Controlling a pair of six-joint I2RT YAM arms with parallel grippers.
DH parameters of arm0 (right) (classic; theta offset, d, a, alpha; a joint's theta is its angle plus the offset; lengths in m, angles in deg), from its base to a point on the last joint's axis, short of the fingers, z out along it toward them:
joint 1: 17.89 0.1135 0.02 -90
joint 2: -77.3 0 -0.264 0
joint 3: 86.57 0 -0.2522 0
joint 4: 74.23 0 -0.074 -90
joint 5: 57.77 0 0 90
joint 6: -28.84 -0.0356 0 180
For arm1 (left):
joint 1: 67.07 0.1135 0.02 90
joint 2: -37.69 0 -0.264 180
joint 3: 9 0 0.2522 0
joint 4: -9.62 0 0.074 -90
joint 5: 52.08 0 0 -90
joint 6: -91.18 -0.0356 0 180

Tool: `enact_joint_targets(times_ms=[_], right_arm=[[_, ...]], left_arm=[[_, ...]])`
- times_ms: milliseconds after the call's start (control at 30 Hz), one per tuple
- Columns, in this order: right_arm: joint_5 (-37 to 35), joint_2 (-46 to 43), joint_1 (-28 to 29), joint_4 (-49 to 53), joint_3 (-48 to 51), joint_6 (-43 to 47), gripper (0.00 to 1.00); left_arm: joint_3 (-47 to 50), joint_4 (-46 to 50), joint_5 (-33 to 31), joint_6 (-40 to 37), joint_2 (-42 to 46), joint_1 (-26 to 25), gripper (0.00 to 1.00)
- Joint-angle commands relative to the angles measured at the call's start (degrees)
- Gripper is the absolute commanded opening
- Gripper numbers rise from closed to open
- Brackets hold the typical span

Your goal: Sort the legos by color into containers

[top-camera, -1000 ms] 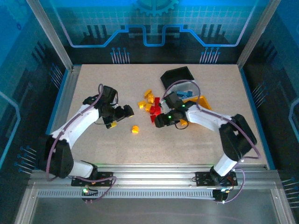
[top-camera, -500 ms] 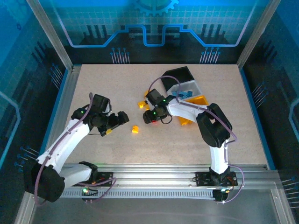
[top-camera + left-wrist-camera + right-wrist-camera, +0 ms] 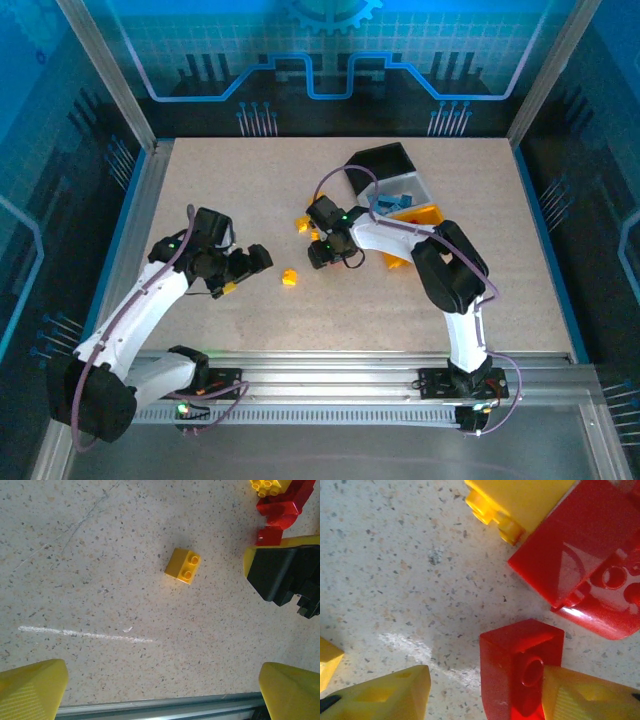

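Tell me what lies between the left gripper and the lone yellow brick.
Between left gripper and yellow brick: bare speckled table with a pale scuff mark, shown in the left wrist view.

Both arms moved left over the bench (image 3: 200, 180).
We see the right fingers (image 3: 590, 695) lowered onto the red legos (image 3: 520, 672), elbow swung left; the left fingers (image 3: 30, 690) drew back toward the near-left, elbow dropped toward the corner.
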Motion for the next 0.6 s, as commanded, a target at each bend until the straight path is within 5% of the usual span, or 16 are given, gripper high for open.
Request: enact_joint_targets(times_ms=[0,267,467,567], right_arm=[[-1.4,1.2,-0.8,0.9,0.0,0.5,0.59],[-0.8,2.8,-2.4,0.0,-0.6,1.4,0.50],[-1.3,2.6,-3.5,0.5,-1.1,2.0,0.24],[-1.7,1.1,-3.8,0.8,-0.5,3.1,0.21]], left_arm=[[0.0,1.7,0.1,-0.5,0.5,0.7,0.99],[0.0,1.7,0.4,-0.3,0.2,0.8,0.99],[0.9,0.8,0.8,0.6,0.2,0.8,0.99],[1.6,-0.3,1.0,1.5,0.3,0.9,0.99]])
